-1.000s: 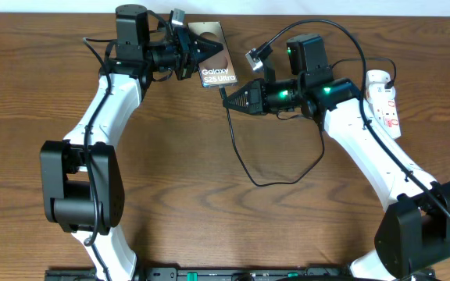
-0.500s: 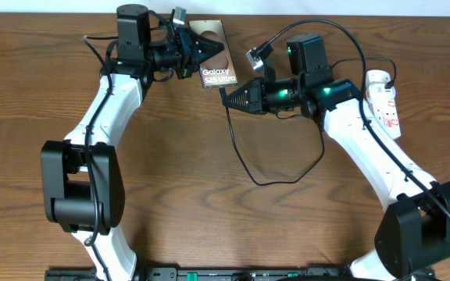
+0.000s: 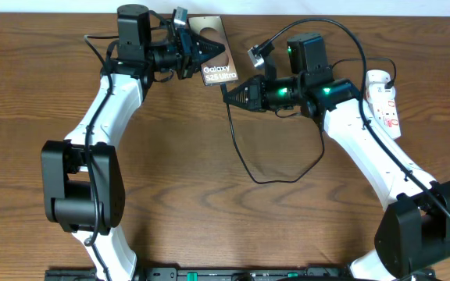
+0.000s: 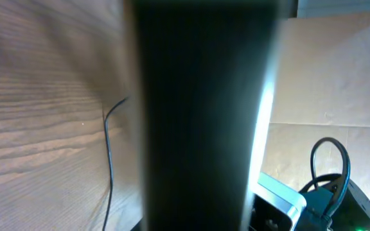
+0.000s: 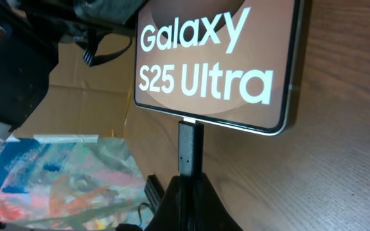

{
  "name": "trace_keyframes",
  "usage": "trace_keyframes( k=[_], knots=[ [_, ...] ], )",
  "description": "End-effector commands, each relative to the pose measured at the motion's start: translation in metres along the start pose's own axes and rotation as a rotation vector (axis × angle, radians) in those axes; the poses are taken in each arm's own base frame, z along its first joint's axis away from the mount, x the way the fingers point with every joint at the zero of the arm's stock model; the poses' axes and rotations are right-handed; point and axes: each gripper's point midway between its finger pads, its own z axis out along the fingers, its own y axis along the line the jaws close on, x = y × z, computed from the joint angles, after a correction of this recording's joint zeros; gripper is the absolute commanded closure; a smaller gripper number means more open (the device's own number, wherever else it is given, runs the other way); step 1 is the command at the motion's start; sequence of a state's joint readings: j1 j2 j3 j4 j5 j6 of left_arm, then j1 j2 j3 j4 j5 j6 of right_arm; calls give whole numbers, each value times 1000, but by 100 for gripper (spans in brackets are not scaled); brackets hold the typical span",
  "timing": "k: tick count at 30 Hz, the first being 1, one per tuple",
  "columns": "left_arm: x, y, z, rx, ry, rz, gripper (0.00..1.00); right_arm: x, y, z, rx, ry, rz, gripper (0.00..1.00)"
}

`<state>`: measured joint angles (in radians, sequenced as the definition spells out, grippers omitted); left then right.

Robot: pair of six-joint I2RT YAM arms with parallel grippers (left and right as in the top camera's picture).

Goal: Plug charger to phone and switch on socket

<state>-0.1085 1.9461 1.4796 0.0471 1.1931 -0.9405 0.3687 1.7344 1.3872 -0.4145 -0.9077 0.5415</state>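
Fingertips of the right gripper [image 5: 188, 186] pinch the charger [image 5: 190, 149] by its black plug body. The plug's silvery tip meets the near edge of the phone [image 5: 217, 64]; how deep it sits I cannot tell. The left gripper [image 3: 200, 45] is clamped across the phone's middle. The cable loops over the worktop [image 3: 209, 195] below the phone.

A slightly skewed push could jam the tip or shove the phone out of the left grip.

Only the right wrist view shows the tip at the port. Only the overhead view shows the socket [image 3: 384, 100], well to the right of the phone and untouched.
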Motion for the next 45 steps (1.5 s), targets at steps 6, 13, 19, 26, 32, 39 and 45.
trace_keyframes(
  k=[6,13,19,26,32,39,45],
  knots=[
    [16,-16,4,59,92,45,93,-5,-10,-2,42,-22,-25,74],
    [12,-11,-4,53,79,68,93,-8,-21,-11,64,-28,-20,41],
    [31,18,-10,-13,128,84,93,-11,-41,-30,101,-39,7,39],
    [49,76,-16,-142,176,43,93,-11,-61,-49,143,-45,17,32],
    [53,149,-31,-457,182,86,93,-3,-74,-50,214,-26,20,30],
    [60,180,-54,-650,242,199,93,1,-77,-48,248,-13,17,30],
    [61,192,-55,-651,262,202,93,4,-77,-42,266,-2,8,30]
  ],
)
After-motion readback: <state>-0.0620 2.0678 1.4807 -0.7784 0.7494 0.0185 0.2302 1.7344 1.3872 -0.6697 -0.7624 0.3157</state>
